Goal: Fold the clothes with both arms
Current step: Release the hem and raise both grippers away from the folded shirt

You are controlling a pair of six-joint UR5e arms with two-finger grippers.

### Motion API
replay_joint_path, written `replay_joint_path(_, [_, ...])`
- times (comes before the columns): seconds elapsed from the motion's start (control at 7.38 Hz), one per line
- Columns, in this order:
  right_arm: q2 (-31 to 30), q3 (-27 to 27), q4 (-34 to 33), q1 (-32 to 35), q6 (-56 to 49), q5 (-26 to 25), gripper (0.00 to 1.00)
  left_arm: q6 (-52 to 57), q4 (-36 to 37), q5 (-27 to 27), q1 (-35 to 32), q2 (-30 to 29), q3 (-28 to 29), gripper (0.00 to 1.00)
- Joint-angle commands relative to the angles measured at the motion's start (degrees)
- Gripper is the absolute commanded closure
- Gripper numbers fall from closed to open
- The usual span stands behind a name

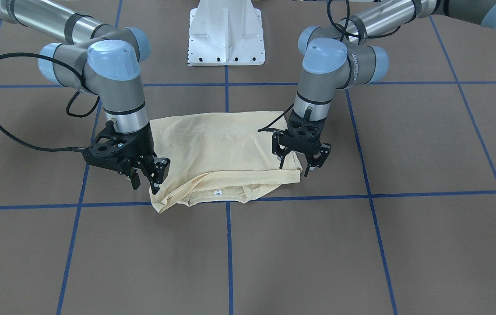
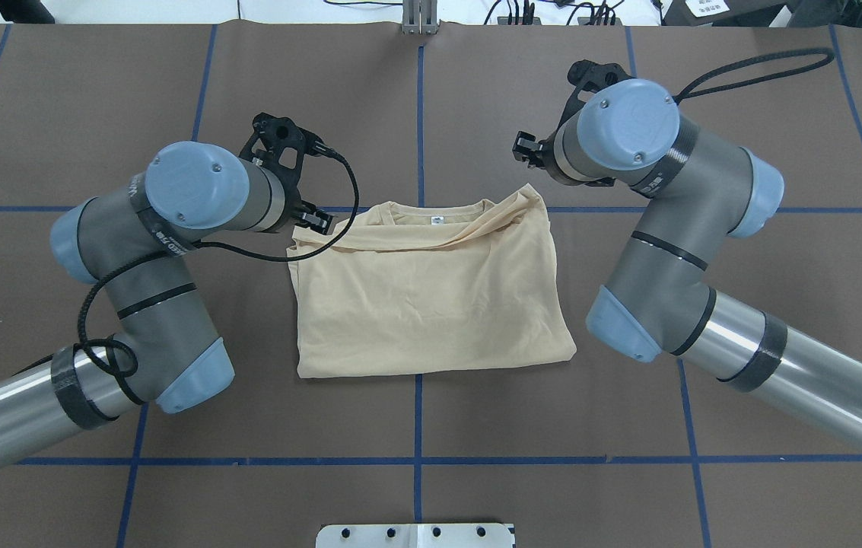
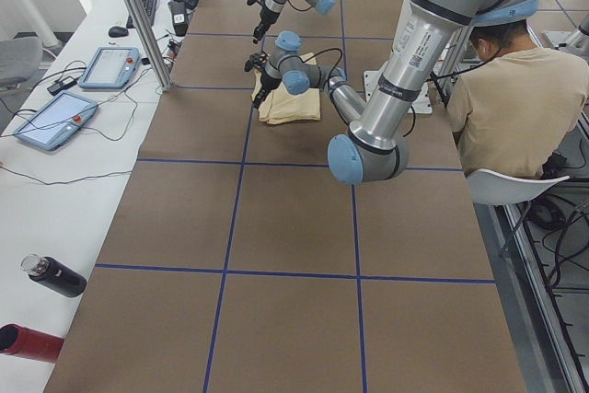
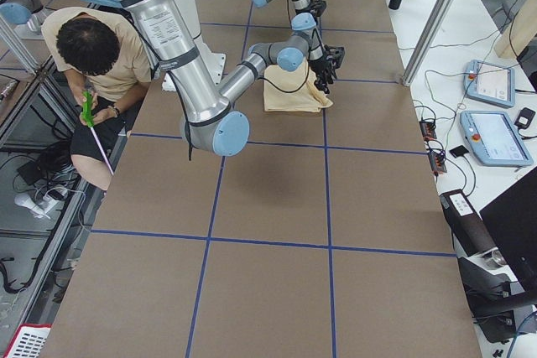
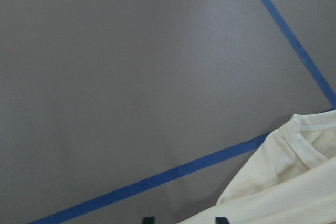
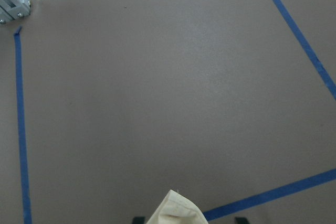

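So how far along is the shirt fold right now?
Done: the shirt lies as a rough rectangle, no sleeve sticking out, print hidden. In hand: the left end effector and right end effector sit open over the collar-side corners. Remaining: the corner by the right end effector is bunched, and probably another fold, collar edge to hem.

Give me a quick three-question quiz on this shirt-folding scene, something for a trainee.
1. True or false: the T-shirt lies fully spread, sleeves out.
2. The left gripper is: A open, B shut on the T-shirt, C out of view.
3. Fill in: the collar points ___ from the white pedestal base.
Key: 1 false; 2 A; 3 away.
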Motion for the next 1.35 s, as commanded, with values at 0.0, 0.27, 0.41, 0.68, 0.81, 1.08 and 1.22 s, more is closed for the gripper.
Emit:
replay_joint_path(0.0, [-6.98, 4.72, 4.28, 1.44, -3.53, 3.13, 0.00, -1.34, -2.36, -3.83, 1.12, 6.95, -7.12, 0.00])
replay_joint_path(0.27, [-9.04, 6.50, 4.93, 1.53, -4.14, 3.13, 0.00, -10.19, -5.09, -3.94, 7.60, 10.67, -9.26, 0.00])
replay_joint_path(0.41, [-8.95, 6.50, 4.93, 1.62, -4.14, 3.13, 0.00, -13.29, -5.19, -3.33, 10.42, 10.77, -9.18, 0.00])
replay_joint_path(0.68, [-8.95, 6.59, 4.93, 1.71, -4.14, 3.04, 0.00, -17.16, -5.28, -0.43, 14.65, 10.85, -9.09, 0.06])
replay_joint_path(0.81, [-8.87, 6.59, 4.93, 1.71, -4.14, 3.04, 0.00, -17.18, -5.28, -0.43, 15.01, 10.85, -9.00, 0.13])
replay_joint_path(1.08, [-8.60, 6.59, 4.93, 1.71, -4.14, 3.04, 0.00, -17.10, -5.28, -0.42, 15.37, 10.85, -8.04, 0.27])
replay_joint_path(1.22, [-8.60, 6.59, 4.93, 1.71, -4.14, 2.95, 0.00, -17.10, -5.28, -0.42, 15.45, 10.94, -8.03, 0.28])
